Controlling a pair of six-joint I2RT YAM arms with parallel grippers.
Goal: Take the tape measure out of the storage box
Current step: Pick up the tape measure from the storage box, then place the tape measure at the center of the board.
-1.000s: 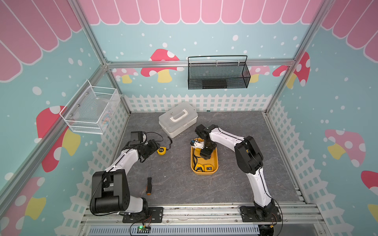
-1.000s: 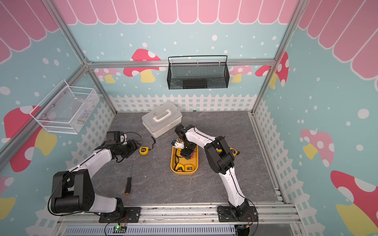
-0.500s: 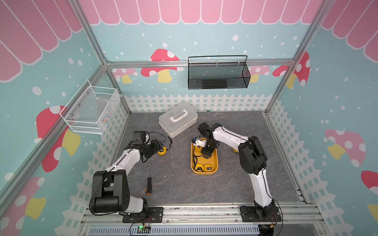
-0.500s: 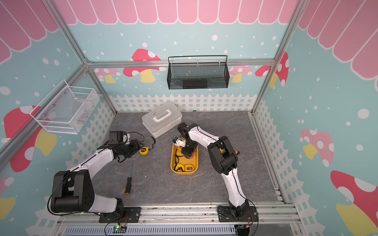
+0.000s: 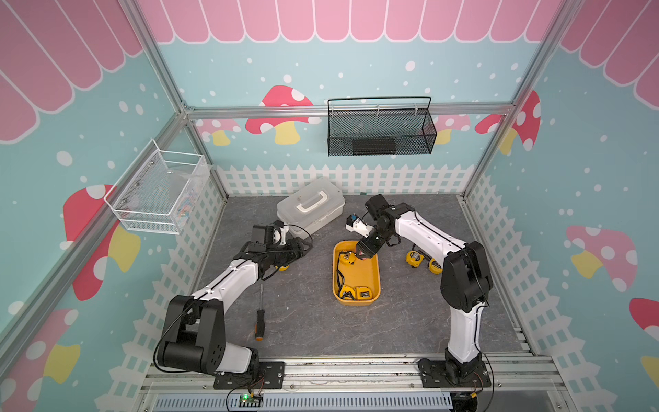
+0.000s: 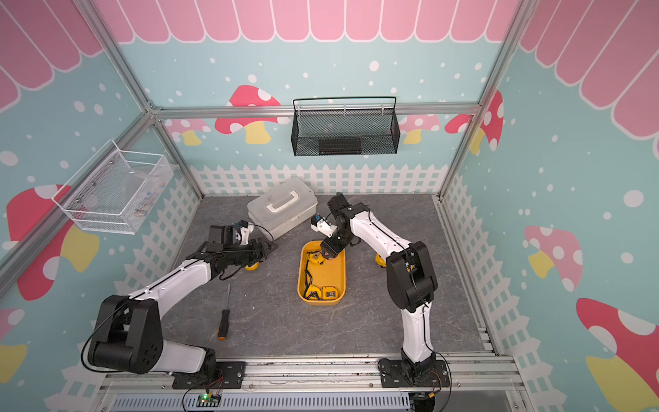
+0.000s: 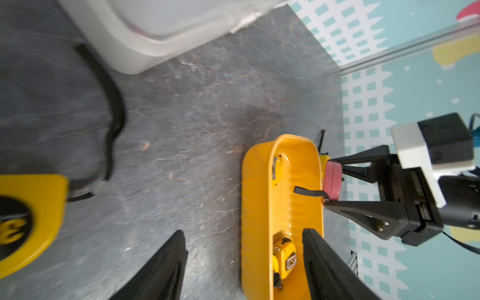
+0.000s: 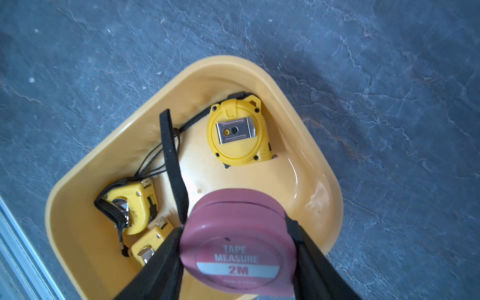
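Right gripper: its two black fingers are pressed on the two sides of the pink tape measure, and they carry it.
Pink tape measure: it is held in the air over the storage box, above the end that is toward the white case. Its face shows the words "TAPE MEASURE 2M".
Strap: a black band hangs from the pink tape measure down into the box.
Storage box: it stands on the grey floor between the two arms, as both top views show.
Inside the box: three yellow tape measures lie there. One is alone at the end under the right gripper, and two are close together at the other end, with thin black cords.
Left gripper: the fingers are apart and nothing is between them. It is well above the floor, beside the white case and to the side of the box, not touching it.
Yellow tape measure: it lies on the floor just beside the left gripper, outside the box.
Floor by the right arm: two more yellow tape measures lie there, near each other.
Screwdriver: it lies on the floor near the left arm, well apart from the box.
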